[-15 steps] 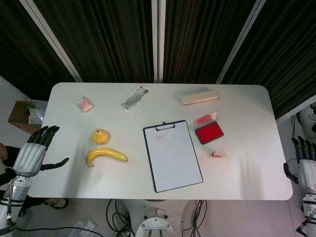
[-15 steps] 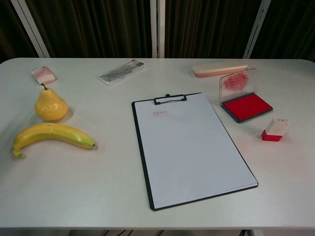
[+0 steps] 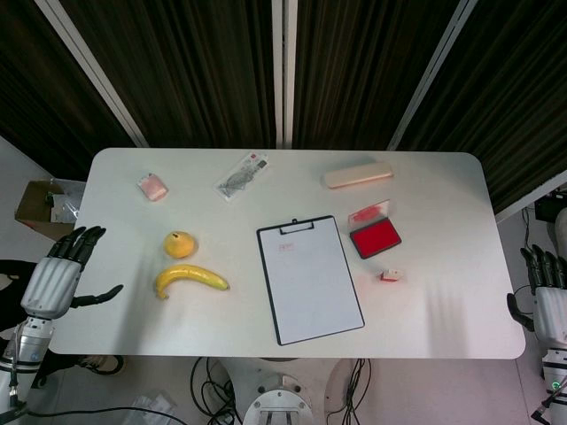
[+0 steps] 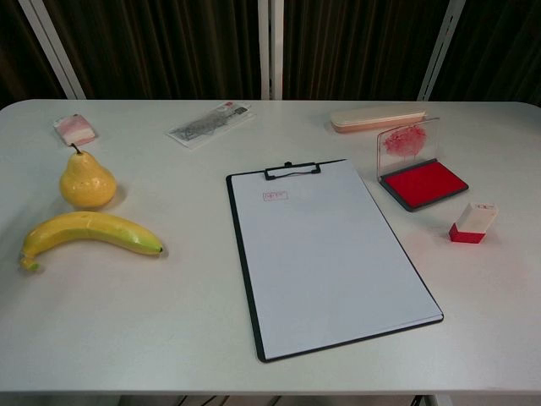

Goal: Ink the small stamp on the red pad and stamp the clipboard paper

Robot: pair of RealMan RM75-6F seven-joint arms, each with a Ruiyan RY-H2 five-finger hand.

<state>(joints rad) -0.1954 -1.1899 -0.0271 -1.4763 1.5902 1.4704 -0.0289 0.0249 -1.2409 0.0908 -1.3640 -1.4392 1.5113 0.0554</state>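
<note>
The small stamp [image 3: 390, 275] [image 4: 472, 222], white with a red base, lies on the table right of the clipboard [image 3: 309, 278] [image 4: 328, 254]. The paper carries a small red stamp mark [image 4: 275, 195] near its top left. The red ink pad [image 3: 375, 237] [image 4: 423, 183] sits open, its stained clear lid upright, just beyond the stamp. My left hand [image 3: 60, 274] hangs off the table's left edge, fingers spread, holding nothing. My right hand [image 3: 547, 297] is beside the table's right edge, fingers apart and empty. Neither hand appears in the chest view.
A pear [image 3: 180, 243] [image 4: 86, 180] and a banana [image 3: 190, 280] [image 4: 89, 232] lie left of the clipboard. At the back are a pink eraser [image 3: 152, 187], a wrapped packet [image 3: 241, 174] and a beige case [image 3: 357, 174]. A cardboard box [image 3: 40, 205] stands off the table's left.
Both hands have stayed almost still beside the table; nothing on the table has moved.
</note>
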